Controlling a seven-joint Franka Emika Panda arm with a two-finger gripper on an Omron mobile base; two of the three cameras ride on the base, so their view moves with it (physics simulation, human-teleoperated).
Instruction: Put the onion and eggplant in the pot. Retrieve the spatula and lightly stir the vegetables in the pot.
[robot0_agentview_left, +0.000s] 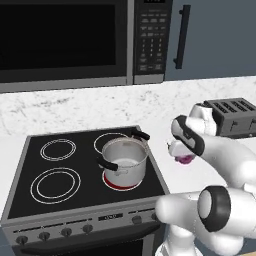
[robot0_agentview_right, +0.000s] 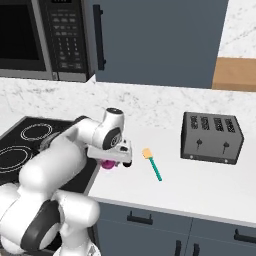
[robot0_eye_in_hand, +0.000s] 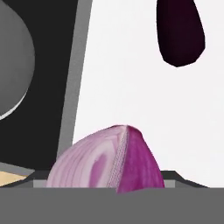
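Purple onion (robot0_eye_in_hand: 109, 162) right at end effector (robot0_agentview_right: 111, 162)

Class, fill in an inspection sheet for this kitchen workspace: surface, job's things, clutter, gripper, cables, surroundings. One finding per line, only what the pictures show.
Surface: white counter beside a black stove.
Job's things: pot on the front right burner, nothing seen inside; onion held between the gripper fingers; eggplant lying on the counter beyond it; spatula flat on the counter, right of the hand.
Clutter: toaster at the back of the counter.
Gripper: gripper low, holding the onion between its fingers.
Cables: nothing seen.
Surroundings: microwave above the stove, dark cabinets, marble backsplash.
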